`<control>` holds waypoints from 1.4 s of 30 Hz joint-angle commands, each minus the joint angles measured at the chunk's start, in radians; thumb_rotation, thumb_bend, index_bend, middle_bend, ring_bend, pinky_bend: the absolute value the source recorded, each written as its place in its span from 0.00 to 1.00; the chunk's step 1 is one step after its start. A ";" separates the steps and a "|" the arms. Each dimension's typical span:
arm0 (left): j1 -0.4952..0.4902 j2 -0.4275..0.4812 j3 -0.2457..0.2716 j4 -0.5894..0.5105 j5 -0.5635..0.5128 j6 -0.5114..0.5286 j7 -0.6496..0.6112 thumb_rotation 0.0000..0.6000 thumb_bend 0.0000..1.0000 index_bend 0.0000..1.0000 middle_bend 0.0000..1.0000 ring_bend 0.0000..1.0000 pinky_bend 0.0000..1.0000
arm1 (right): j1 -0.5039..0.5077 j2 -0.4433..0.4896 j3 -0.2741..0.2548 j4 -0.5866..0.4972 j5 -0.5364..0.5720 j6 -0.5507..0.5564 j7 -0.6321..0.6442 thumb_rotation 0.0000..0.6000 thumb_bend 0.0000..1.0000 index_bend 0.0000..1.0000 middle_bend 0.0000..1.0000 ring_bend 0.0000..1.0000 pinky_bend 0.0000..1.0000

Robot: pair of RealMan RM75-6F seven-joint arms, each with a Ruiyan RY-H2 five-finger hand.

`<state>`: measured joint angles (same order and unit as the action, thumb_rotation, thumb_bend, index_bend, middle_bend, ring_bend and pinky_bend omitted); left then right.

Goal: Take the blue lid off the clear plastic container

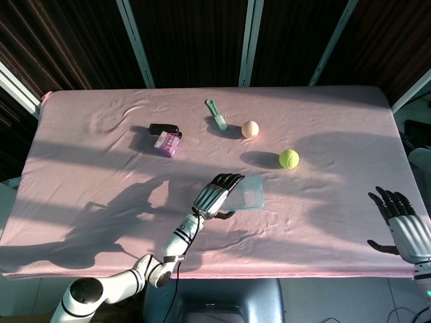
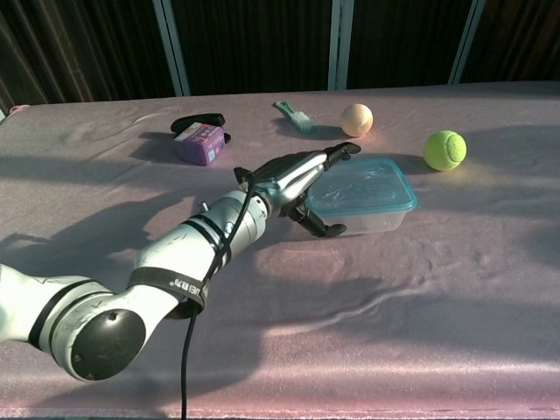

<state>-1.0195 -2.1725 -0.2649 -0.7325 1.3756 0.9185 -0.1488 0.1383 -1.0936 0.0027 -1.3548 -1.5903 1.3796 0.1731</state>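
Note:
The clear plastic container point(image 2: 378, 224) with its blue lid point(image 2: 367, 185) sits at the table's middle; in the head view the blue lid point(image 1: 249, 194) is pale. My left hand point(image 2: 293, 179) is at the container's left end, with its fingers laid over the lid's left edge and its thumb hooked under the rim at the near left corner, gripping the container there. The lid still lies on the container. My left hand point(image 1: 214, 195) covers that edge in the head view. My right hand point(image 1: 399, 225) hovers at the table's near right edge, fingers spread and holding nothing.
A tennis ball point(image 2: 444, 150) lies right of the container, with a peach ball point(image 2: 356, 119) and a green brush point(image 2: 295, 115) behind it. A purple box point(image 2: 199, 143) and a black object point(image 2: 197, 122) are at the back left. Pink cloth point(image 2: 394, 332) covers the table.

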 commanded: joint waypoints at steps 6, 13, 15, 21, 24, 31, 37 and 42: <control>0.075 0.073 0.079 -0.121 0.068 0.098 -0.009 1.00 0.35 0.06 0.39 0.39 0.47 | 0.108 -0.062 -0.001 -0.003 -0.095 -0.075 -0.127 1.00 0.11 0.03 0.00 0.00 0.00; 0.123 0.141 0.115 -0.258 0.080 0.119 0.026 1.00 0.35 0.06 0.35 0.35 0.43 | 0.200 -0.136 -0.002 0.007 -0.161 -0.132 -0.142 1.00 0.14 0.18 0.02 0.00 0.00; 0.134 0.148 0.126 -0.281 0.086 0.126 0.038 1.00 0.35 0.06 0.34 0.34 0.42 | 0.228 -0.161 -0.002 0.019 -0.174 -0.150 -0.127 1.00 0.16 0.22 0.03 0.00 0.00; 0.152 0.156 0.142 -0.303 0.094 0.132 0.063 1.00 0.35 0.04 0.34 0.33 0.42 | 0.282 -0.230 -0.008 0.053 -0.213 -0.153 -0.080 1.00 0.18 0.27 0.07 0.00 0.00; 0.159 0.158 0.143 -0.304 0.091 0.128 0.068 1.00 0.35 0.04 0.34 0.33 0.42 | 0.305 -0.271 -0.011 0.079 -0.239 -0.137 -0.060 1.00 0.21 0.31 0.10 0.00 0.00; 0.173 0.148 0.159 -0.282 0.099 0.126 0.075 1.00 0.35 0.03 0.34 0.33 0.39 | 0.351 -0.351 -0.018 0.138 -0.278 -0.097 -0.003 1.00 0.32 0.47 0.19 0.01 0.02; 0.184 0.146 0.168 -0.276 0.108 0.122 0.049 1.00 0.35 0.02 0.34 0.32 0.39 | 0.382 -0.403 -0.019 0.206 -0.278 -0.085 0.030 1.00 0.36 0.53 0.22 0.03 0.04; 0.187 0.137 0.167 -0.264 0.110 0.119 0.038 1.00 0.35 0.02 0.34 0.32 0.39 | 0.402 -0.436 -0.027 0.236 -0.275 -0.084 0.056 1.00 0.36 0.55 0.24 0.05 0.06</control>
<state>-0.8328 -2.0346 -0.0974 -0.9966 1.4852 1.0372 -0.1102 0.5350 -1.5238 -0.0212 -1.1236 -1.8672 1.2964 0.2237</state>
